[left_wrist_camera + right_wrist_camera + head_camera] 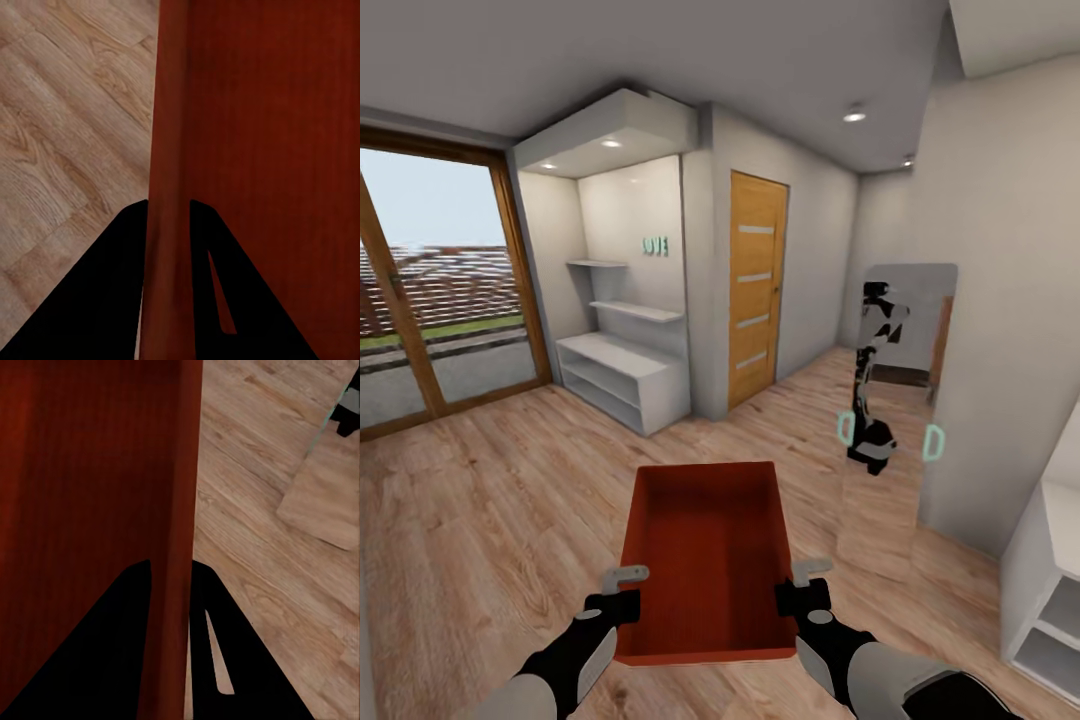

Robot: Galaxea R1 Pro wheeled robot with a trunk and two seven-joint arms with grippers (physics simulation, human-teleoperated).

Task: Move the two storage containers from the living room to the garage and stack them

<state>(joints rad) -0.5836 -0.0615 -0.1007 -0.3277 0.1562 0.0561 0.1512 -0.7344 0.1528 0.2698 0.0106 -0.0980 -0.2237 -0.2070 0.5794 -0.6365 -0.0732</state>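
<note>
one storage container (708, 560), orange-red and topless, carried between the two grippers above a light wood plank floor (480, 520). the left gripper (622, 592) is clenched on the container's left wall, which runs between its two dark fingers (97, 300) in the left wrist view; the right gripper (805, 585) is clenched on the right wall in the same way, the wall (174, 585) passing between its fingers (240, 660). the container thus hangs between the two sets of fingers, open side up and roughly level, its far end reaching well beyond them. likely risks: each grip is a narrow pinch on a smooth thin wall near the container's near end, so a jolt of the base could let a wall slide out of the fingers and tip the far end down. if the arms drift apart or together, the walls could be pulled free or the container twisted. ahead stand a white shelf unit (622, 372), a tan wooden door (756, 285), a wall mirror (895, 400) and a white cabinet (1050, 580) close beyond the right fingers; the projecting container could strike any of them on a turn.
</note>
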